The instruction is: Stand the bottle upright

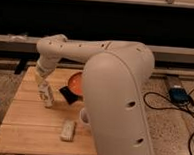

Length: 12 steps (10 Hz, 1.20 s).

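The end effector hangs near upright, leaning slightly, over the left part of the wooden surface (28, 113). It sits directly under the arm's wrist, which is joined to its top. Whether the end effector clamps the bottle, I cannot tell.

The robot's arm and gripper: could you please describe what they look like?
The arm is cream-white, built of bulky, smooth, rounded shells, with small dark round holes in the nearest one. No cables or lettering show on it. The gripper, equally pale, is at its slimmer end, over the left part of the wooden table.
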Each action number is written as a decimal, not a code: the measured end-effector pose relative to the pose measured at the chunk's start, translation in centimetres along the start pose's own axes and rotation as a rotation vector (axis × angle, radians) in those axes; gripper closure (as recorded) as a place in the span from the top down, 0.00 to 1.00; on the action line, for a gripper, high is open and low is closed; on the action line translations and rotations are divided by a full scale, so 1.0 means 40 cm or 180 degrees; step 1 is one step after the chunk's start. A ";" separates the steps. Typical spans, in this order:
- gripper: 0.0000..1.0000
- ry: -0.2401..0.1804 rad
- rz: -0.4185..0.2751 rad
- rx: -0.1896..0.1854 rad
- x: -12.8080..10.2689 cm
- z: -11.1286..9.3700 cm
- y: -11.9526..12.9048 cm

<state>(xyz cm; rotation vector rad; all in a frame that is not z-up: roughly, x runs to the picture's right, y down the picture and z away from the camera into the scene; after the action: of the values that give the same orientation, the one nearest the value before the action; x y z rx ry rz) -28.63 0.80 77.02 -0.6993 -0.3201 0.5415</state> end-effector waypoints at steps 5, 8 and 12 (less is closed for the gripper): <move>0.00 -0.0361 -0.0002 0.0037 0.016 -0.010 0.002; 0.00 -0.0432 -0.0047 0.0161 0.022 -0.017 0.009; 0.00 -0.0533 -0.0093 0.0323 0.023 -0.028 0.019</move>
<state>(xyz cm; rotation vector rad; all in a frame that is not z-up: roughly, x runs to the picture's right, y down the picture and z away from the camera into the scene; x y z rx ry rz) -27.67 1.22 75.78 -0.5514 -0.4554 0.5858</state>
